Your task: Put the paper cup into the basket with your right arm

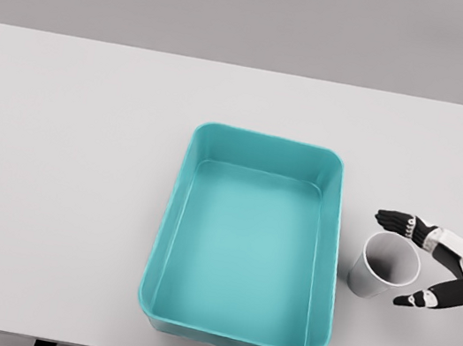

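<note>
One white table under teal basket, grey backdrop.

I see only my R hand, low at the right edge, fingers and thumb spread wide.

Surface: wide, flat, pale grey table, spanning the full width of the view.
Item 1: rectangular teal plastic basket with rounded corners, standing at centre, open side up.
Item 2: white paper cup, upright, mouth open, just beside the basket's right wall, not touching it.
</note>
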Tool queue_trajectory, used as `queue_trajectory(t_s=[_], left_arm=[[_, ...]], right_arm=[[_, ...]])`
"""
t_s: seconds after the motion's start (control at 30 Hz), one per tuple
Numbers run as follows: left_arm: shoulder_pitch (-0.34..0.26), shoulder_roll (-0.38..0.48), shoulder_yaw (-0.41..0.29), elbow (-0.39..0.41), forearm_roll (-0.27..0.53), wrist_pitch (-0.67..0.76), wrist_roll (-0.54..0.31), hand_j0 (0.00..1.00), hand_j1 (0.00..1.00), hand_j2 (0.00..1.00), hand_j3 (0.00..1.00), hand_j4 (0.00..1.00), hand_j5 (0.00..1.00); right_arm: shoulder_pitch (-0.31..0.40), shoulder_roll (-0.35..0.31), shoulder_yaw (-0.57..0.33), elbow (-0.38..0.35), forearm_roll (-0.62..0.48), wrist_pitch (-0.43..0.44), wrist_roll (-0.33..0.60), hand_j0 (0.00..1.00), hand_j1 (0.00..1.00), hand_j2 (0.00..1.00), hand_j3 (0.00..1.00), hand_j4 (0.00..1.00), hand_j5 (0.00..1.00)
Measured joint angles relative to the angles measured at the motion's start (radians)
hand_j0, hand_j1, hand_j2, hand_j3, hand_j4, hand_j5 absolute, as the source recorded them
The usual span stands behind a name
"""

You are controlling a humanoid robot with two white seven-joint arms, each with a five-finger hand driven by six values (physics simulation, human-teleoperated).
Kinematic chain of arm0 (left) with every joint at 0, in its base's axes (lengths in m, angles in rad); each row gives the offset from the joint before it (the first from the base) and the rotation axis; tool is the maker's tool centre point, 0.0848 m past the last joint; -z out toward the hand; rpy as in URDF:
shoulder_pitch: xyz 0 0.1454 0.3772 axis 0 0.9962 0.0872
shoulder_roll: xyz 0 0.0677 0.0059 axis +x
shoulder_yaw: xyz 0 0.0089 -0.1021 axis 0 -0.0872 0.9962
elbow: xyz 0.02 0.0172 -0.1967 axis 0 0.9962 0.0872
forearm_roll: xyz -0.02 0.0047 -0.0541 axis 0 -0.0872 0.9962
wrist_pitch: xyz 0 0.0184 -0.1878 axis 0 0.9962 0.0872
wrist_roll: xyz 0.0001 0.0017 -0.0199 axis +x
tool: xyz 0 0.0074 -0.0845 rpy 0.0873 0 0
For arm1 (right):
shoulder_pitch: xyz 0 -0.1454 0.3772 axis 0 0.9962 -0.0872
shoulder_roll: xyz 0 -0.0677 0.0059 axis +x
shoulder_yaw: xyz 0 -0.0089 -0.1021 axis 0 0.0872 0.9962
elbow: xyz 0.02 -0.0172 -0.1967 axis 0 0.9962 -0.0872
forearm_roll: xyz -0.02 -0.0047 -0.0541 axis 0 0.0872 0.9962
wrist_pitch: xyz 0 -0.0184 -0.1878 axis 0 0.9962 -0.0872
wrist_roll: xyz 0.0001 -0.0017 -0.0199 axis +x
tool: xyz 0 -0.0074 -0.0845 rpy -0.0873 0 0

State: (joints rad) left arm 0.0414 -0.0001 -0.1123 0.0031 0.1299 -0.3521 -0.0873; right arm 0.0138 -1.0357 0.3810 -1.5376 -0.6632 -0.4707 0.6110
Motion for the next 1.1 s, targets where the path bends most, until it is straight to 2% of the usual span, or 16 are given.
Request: queue_trajectory(t_s=[0.73, 0.87, 1.1], left_arm=[[0.000, 0.000, 0.000, 0.000, 0.000, 0.000, 0.000, 1.00, 1.00, 1.00, 1.00, 1.00, 1.00], [0.000, 0.000, 0.000, 0.000, 0.000, 0.000, 0.000, 1.00, 1.00, 1.00, 1.00, 1.00, 1.00], [0.000, 0.000, 0.000, 0.000, 0.000, 0.000, 0.000, 1.00, 1.00, 1.00, 1.00, 1.00, 1.00]], right_arm=[[-0.002, 0.012, 0.015, -0.022, 0.000, 0.005, 0.000, 0.99, 0.99, 0.99, 0.99, 0.99, 0.99], [-0.003, 0.022, 0.013, -0.026, -0.010, 0.019, -0.001, 0.89, 0.89, 0.89, 0.89, 0.89, 0.89], [-0.005, 0.026, 0.009, -0.038, -0.025, 0.053, -0.002, 0.77, 0.77, 0.77, 0.77, 0.77, 0.77]])
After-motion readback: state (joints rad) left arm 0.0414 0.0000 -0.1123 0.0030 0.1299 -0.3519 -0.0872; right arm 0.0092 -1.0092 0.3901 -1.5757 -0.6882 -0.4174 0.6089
